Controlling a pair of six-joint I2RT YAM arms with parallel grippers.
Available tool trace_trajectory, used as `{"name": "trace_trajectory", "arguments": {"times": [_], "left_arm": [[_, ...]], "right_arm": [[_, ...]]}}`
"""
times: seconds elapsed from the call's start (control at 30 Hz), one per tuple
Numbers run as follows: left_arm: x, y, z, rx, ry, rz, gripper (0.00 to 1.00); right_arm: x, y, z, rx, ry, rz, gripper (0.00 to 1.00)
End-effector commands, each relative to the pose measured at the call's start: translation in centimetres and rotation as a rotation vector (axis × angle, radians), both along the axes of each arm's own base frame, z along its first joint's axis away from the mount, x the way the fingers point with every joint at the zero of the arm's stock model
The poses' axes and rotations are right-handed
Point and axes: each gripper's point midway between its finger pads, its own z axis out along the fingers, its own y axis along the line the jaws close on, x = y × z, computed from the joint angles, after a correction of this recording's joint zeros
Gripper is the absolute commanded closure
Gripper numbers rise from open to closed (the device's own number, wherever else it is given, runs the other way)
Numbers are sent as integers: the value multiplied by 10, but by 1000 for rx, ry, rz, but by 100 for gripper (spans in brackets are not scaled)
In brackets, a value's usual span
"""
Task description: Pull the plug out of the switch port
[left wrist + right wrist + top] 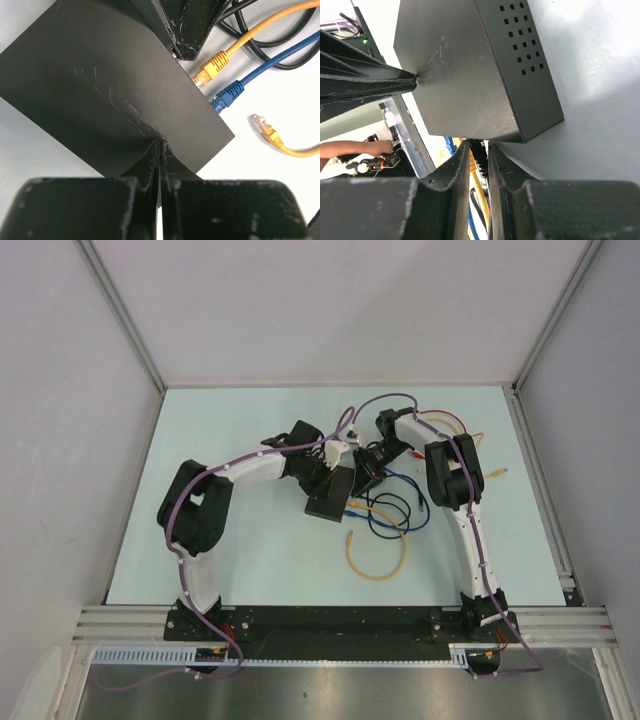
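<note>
Left wrist view: the left claw (159,149) is shut, its scuffed black tips pressed onto the switch (100,85), a flat matte-black box with faint embossed lettering spread ahead of them. Right of the tips, a yellow plug (206,71) and a blue plug (227,94), both ribbed, are met at the box's edge; their seating is hidden. Farther right, a clear-tipped yellow plug (265,131) is laid loose. From the right wrist, the right claw (479,145) is set narrow about a dark ridged piece (478,156); a grip cannot be told.
</note>
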Motion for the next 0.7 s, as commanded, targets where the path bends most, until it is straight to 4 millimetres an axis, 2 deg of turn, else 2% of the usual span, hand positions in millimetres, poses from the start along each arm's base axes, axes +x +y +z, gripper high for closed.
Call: {"name": "trace_trajectory", "arguments": {"times": [0.0,0.03,0.2,0.4,0.67], "left_arm": [[-13,10,-29,83,70,8,100],[-14,10,-29,83,70,8,100],[-15,9,-30,91,62,-1,99],[-17,10,-29,98,54,-9,99],[-19,8,-29,105,48,-21,100]], "right_arm": [[2,-20,-67,-219,-73,53,89],[4,-25,-74,-274,-96,64,90],[2,-27,-76,-334,-109,78,97],[-9,-37,-77,-316,-23,65,97],[3,-46,-71,-189,89,-68,99]]}}
